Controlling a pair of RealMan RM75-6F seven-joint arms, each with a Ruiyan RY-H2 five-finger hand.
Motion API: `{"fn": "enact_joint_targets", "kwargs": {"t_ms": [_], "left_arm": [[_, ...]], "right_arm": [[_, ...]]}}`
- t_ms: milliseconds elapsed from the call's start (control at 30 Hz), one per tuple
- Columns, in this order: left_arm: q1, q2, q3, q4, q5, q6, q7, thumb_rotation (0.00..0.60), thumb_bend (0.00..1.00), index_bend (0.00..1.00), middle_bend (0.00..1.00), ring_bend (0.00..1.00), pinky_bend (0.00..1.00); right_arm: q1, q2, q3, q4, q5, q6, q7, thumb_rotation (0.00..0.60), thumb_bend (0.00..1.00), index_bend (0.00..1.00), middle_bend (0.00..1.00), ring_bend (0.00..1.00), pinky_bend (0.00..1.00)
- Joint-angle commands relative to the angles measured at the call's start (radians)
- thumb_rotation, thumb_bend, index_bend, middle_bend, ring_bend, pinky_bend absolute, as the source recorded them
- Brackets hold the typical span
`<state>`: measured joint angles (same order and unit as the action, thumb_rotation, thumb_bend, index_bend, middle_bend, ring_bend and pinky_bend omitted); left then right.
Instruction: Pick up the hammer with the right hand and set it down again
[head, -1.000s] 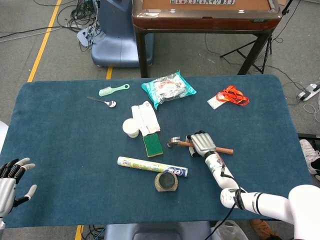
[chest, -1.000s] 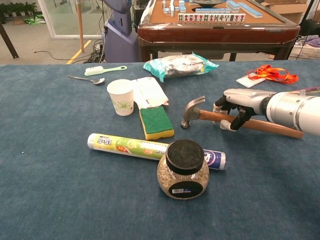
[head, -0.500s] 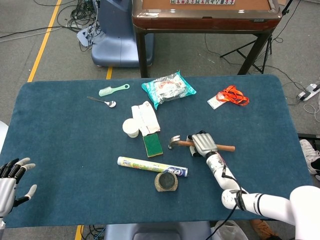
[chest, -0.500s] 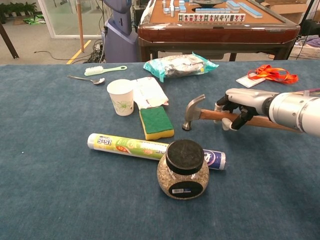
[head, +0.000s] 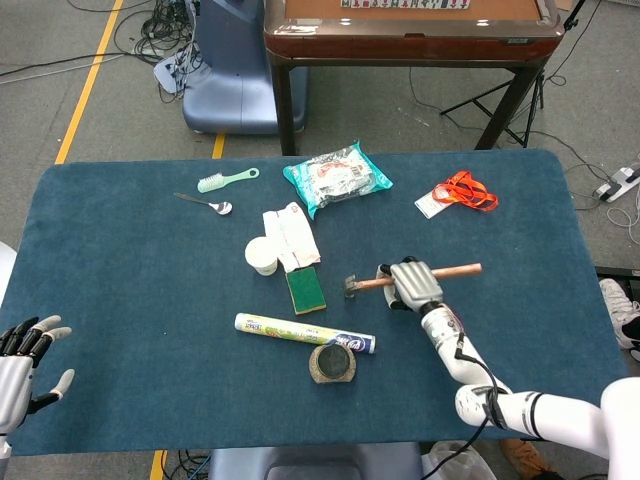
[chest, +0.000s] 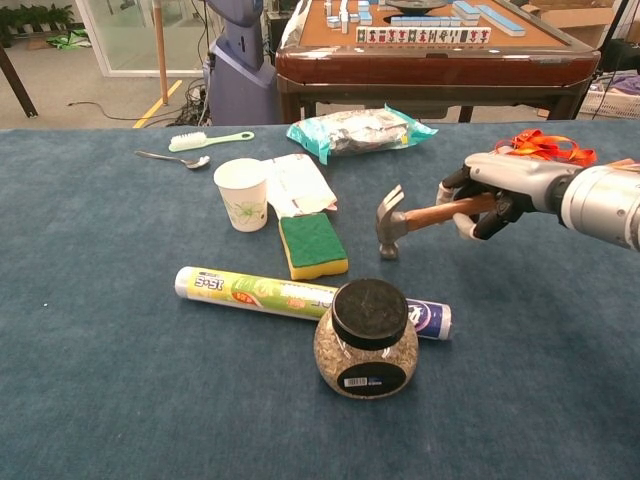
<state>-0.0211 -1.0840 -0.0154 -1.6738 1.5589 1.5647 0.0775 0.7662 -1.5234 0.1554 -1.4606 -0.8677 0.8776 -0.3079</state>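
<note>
The hammer (head: 366, 283) (chest: 412, 217) has a metal head and a wooden handle. It hangs above the blue table, head tilted down to the left. My right hand (head: 414, 283) (chest: 493, 190) grips its handle near the middle, fingers wrapped around it. The handle's far end (head: 466, 268) sticks out to the right in the head view; in the chest view its tip shows above the forearm at the right edge. My left hand (head: 22, 360) hovers at the table's near left corner, fingers spread, holding nothing.
A green sponge (chest: 313, 243), a paper cup (chest: 242, 194), a long tube (chest: 300, 296) and a dark-lidded jar (chest: 367, 337) lie left and in front of the hammer. A snack bag (chest: 358, 129), brush (chest: 208, 140), spoon (chest: 172, 158) and orange lanyard (chest: 540, 147) lie farther back.
My right hand has lifted the hammer off the table; the handle end rose and the head now tips downward. The left hand has not moved.
</note>
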Motion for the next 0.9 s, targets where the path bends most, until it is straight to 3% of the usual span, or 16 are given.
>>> {"fn": "enact_joint_targets", "kwargs": {"t_ms": [33,467,900], "left_arm": [[-0.001,0.000,0.000,0.000,0.001,0.000,0.000,0.600,0.25,0.28,0.19,0.11,0.13],[0.000,0.002,0.002,0.000,0.007,0.002,-0.008,0.600,0.25,0.28,0.19,0.11,0.13],[0.000,0.002,0.003,0.000,0.010,0.004,-0.010,0.600,0.25,0.28,0.19,0.10,0.13]], "right_arm": [[-0.010,0.013,0.002,-0.009,-0.021,0.007,0.018,0.600,0.95,0.61,0.65,0.46,0.28],[-0.022,0.068,0.017,-0.051,-0.063,-0.002,0.064,0.600,0.99,0.71,0.76,0.65,0.66],[-0.017,0.087,0.026,-0.081,-0.056,-0.029,0.089,0.600,1.00,0.77,0.84,0.73,0.70]]}}
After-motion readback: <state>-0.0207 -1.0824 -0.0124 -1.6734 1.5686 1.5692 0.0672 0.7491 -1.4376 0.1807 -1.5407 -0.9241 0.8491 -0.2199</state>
